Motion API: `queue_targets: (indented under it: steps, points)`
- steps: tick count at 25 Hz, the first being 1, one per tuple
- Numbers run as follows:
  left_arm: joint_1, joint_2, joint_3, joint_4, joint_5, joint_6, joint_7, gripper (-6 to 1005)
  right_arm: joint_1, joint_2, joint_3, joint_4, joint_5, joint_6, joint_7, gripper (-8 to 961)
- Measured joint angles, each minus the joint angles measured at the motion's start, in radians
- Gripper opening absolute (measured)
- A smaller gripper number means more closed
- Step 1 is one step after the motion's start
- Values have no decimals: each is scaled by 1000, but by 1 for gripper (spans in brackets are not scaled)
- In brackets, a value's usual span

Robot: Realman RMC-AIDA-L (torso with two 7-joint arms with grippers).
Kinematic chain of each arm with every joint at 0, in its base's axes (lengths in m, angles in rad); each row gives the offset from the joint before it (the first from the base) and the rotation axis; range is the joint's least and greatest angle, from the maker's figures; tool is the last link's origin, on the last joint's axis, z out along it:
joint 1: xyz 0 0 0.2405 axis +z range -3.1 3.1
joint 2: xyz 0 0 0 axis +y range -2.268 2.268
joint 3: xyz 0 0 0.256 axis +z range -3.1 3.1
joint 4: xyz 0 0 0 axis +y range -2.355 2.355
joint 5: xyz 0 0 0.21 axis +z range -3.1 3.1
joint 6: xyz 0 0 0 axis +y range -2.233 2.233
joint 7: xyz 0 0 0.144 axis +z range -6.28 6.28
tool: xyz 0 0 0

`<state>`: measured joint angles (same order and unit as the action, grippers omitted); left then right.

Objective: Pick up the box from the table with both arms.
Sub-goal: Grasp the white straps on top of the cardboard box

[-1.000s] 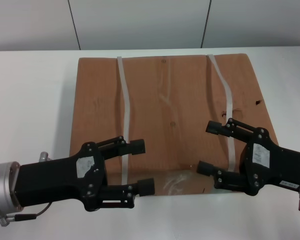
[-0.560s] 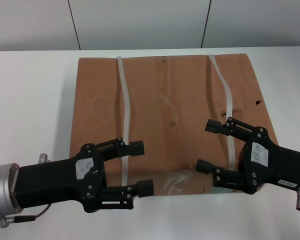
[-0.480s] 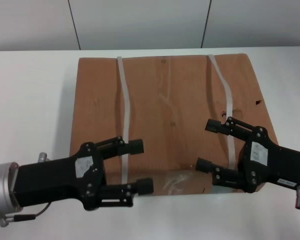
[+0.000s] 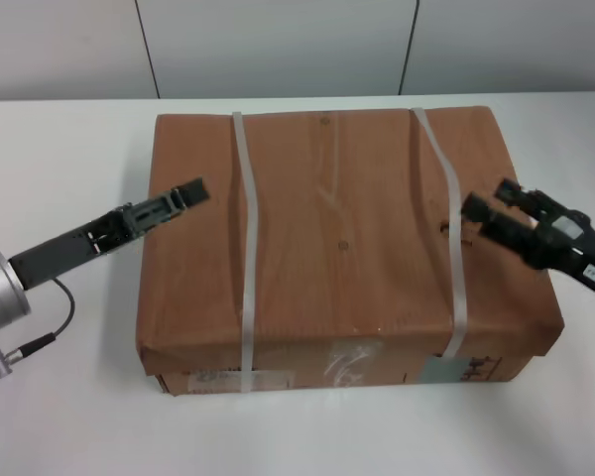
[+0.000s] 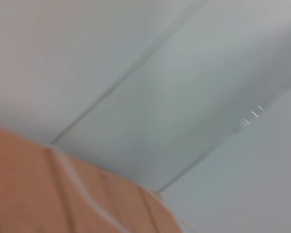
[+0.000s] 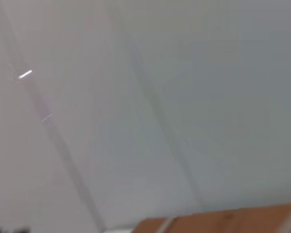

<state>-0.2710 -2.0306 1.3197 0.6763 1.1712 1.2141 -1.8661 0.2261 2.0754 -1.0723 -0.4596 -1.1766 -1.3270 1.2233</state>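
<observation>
The box (image 4: 342,228) is a large brown carton with two whitish straps. It sits on the white table (image 4: 59,149), its front face showing a grey label (image 4: 441,369). My left gripper (image 4: 183,195) is turned edge-on and lies over the box's left top edge. My right gripper (image 4: 494,203) is open and sits at the box's right top edge, near the right strap. I cannot tell whether either one touches the carton. A corner of the box also shows in the left wrist view (image 5: 39,194) and a strip of it in the right wrist view (image 6: 223,221).
White table surface runs all round the carton, with wider margins to the left and at the front. A pale panelled wall (image 4: 278,45) stands behind the table's far edge. A thin cable (image 4: 50,317) hangs by my left arm.
Both grippers have left the box's near front edge, swung outward and moved farther back. The left is now at the left side, the right at the right side. The box has not moved.
</observation>
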Motion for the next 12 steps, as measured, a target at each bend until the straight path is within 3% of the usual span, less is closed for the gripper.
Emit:
queue_targets:
  steps: [4, 12]
  points:
    - [-59, 0, -30, -107, 3, -7, -21, 830, 20, 0, -2, 83, 94, 65, 67, 811]
    - [-109, -7, -16, -171, 21, -42, -20, 813, 108, 2, -46, 168, 103, 155, 99, 797]
